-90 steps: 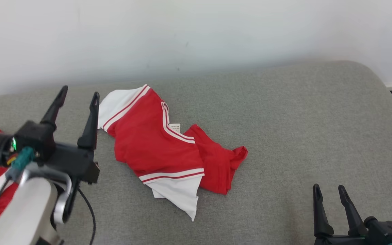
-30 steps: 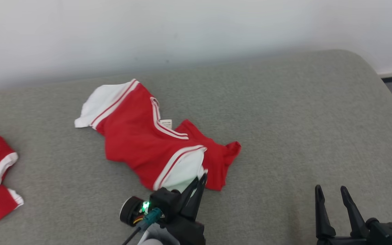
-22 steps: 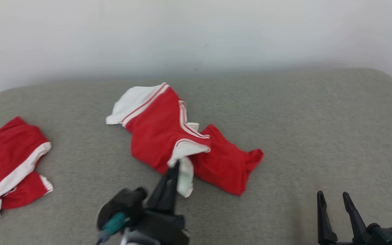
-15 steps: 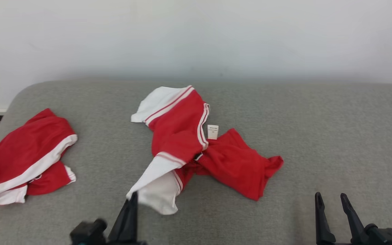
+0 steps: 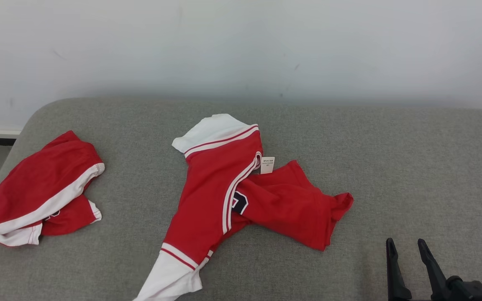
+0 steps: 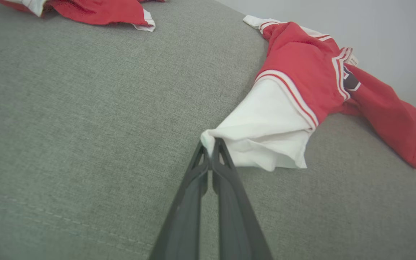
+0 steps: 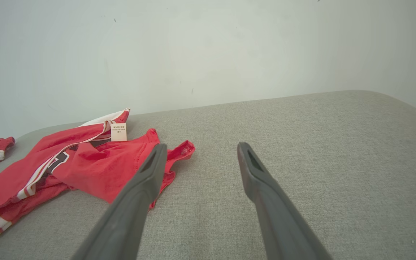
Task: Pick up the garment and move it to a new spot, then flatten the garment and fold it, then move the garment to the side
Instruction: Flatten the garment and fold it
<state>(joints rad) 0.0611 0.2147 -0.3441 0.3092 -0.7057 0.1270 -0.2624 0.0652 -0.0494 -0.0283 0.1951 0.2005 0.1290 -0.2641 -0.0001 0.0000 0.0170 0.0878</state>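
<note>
A: The left claw (image 6: 211, 144)?
B: Pinched tight on the white hem corner of the jersey (image 6: 294, 68), cloth puckered between the tips.
A: And the jersey?
B: Mid-cushion (image 5: 391, 159), rumpled: soft red knit, white striped bands, a small white tag (image 5: 267, 164). The cushion is coarse grey weave.
A: The right claw (image 7: 201, 146)?
B: Spread wide, near the red end. Another red bundle (image 5: 40, 184) lies well apart, left.

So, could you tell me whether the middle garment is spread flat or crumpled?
Crumpled: the garment lies twisted, red folds overlapping, with its white end pinched in the shut left gripper.
</note>
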